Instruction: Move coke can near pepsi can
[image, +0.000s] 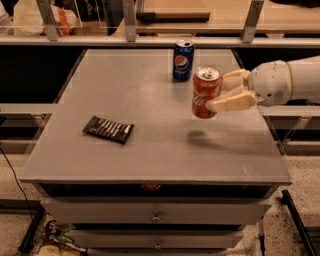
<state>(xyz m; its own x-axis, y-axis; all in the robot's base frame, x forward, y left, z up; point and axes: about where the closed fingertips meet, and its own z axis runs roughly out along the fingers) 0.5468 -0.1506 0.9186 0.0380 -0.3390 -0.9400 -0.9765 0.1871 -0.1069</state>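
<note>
The coke can (205, 92), red-orange with white script and a silver top, hangs upright above the grey table (140, 105), its shadow on the surface below it. My gripper (216, 91) comes in from the right and is shut on the coke can, one cream finger behind it and one in front. The pepsi can (183, 60), dark blue with a round logo, stands upright near the table's far edge, just behind and to the left of the held can.
A dark snack bar wrapper (108, 129) lies flat on the left part of the table. Drawers (155, 215) sit under the tabletop. A railing with posts (129, 22) runs behind the far edge.
</note>
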